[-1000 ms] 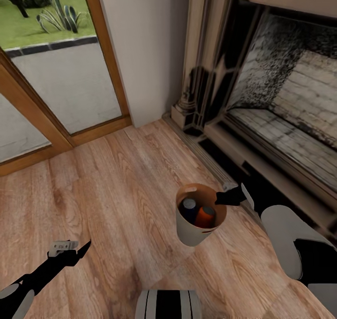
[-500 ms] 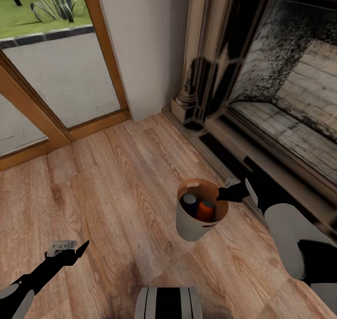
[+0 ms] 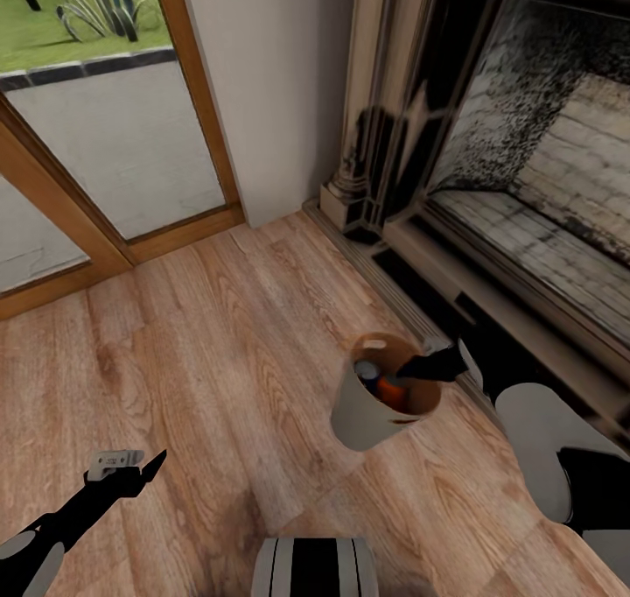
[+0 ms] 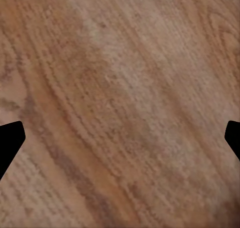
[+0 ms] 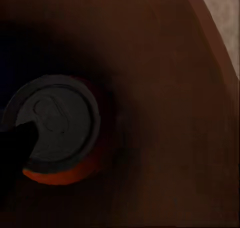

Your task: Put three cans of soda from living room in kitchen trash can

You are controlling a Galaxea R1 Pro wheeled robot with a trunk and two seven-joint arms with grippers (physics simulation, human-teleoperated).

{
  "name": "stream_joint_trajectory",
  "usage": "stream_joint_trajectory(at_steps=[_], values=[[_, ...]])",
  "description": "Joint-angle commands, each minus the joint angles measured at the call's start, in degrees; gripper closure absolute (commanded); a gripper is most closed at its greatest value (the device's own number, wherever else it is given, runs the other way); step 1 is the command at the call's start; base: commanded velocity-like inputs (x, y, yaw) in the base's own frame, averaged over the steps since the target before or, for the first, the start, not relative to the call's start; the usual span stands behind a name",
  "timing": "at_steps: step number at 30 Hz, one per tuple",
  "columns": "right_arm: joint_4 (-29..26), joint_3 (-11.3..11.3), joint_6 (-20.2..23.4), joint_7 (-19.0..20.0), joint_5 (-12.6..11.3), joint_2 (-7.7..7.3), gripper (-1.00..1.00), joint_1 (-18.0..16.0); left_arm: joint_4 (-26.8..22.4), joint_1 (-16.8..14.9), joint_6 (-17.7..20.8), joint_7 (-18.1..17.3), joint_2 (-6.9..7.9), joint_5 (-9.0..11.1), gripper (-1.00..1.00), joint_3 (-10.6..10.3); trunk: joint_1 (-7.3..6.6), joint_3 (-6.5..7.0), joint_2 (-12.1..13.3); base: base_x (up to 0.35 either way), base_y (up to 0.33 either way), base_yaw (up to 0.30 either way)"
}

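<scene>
Holding position: I see my right pincer (image 3: 430, 368) over the mouth of the tash can (image 3: 359, 413), at its rim; whether it is apart or together I cannot tell.
Tash can: tilted, on the wood floor (image 3: 201, 361), near the fireplace (image 3: 525, 186).
Cans: an orange can of soda (image 5: 57, 130) stands inside, grey top up; a dark one (image 3: 367, 372) beside it.
Left pincer (image 3: 131, 466): spread apart, over bare floor, well apart from the bin.
</scene>
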Motion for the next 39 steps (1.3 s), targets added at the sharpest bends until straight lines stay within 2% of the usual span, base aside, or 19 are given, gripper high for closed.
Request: stream_joint_trajectory(at_steps=[1, 23, 39], values=[[1.1, -0.1, 0.3, 0.1, -1.1, 0.04, -1.0, 0.1, 0.0, 0.0, 0.0, 0.0, 0.02, 0.0, -1.0, 0.0, 0.02, -0.01, 0.0, 0.0, 0.0, 0.0], [1.0, 0.0, 0.2, 0.2, -1.1, 0.13, -1.0, 0.1, 0.8, -0.1, -1.1, 0.0, 0.02, -0.1, -1.0, -0.1, 0.02, -0.01, 0.0, 0.0, 0.0, 0.0], [-1.3, 0.0, 0.3, 0.2, -1.2, 0.13, -1.0, 0.8, 1.2, -0.1, -1.2, 0.0, 0.02, -0.1, -1.0, -0.1, 0.02, -0.01, 0.0, 0.0, 0.0, 0.0]])
